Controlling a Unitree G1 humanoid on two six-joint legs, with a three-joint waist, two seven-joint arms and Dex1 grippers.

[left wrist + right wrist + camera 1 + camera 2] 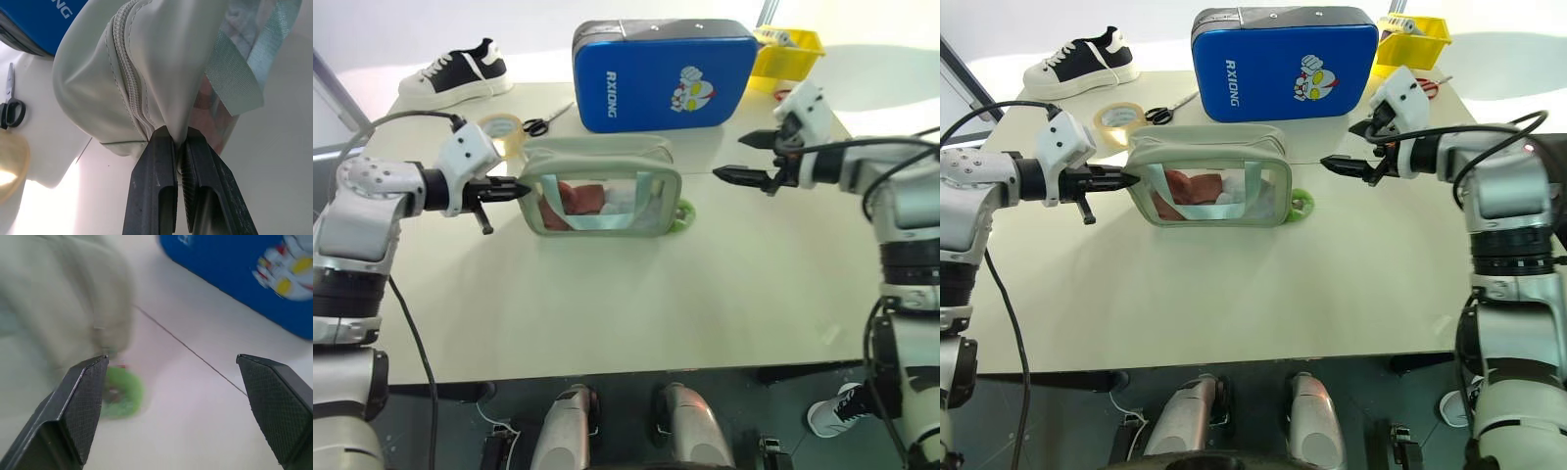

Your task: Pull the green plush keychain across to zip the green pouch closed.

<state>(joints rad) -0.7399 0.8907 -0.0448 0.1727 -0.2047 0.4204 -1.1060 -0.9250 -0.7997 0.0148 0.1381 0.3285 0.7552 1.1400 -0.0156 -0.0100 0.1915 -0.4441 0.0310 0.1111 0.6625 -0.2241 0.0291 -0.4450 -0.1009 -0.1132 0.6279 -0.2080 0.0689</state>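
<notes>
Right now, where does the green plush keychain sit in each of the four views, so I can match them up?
Left eye view: green plush keychain on the table at the green pouch's end nearest the right gripper.
Right eye view: same spot.
Left wrist view: not in it.
Right wrist view: beside one fingertip, blurred.
Shared landmark: the blue case.

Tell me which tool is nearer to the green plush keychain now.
The right tool, open, hangs apart from the keychain, which lies at the pouch's near end. The left tool pinches the pouch's far end.
</notes>
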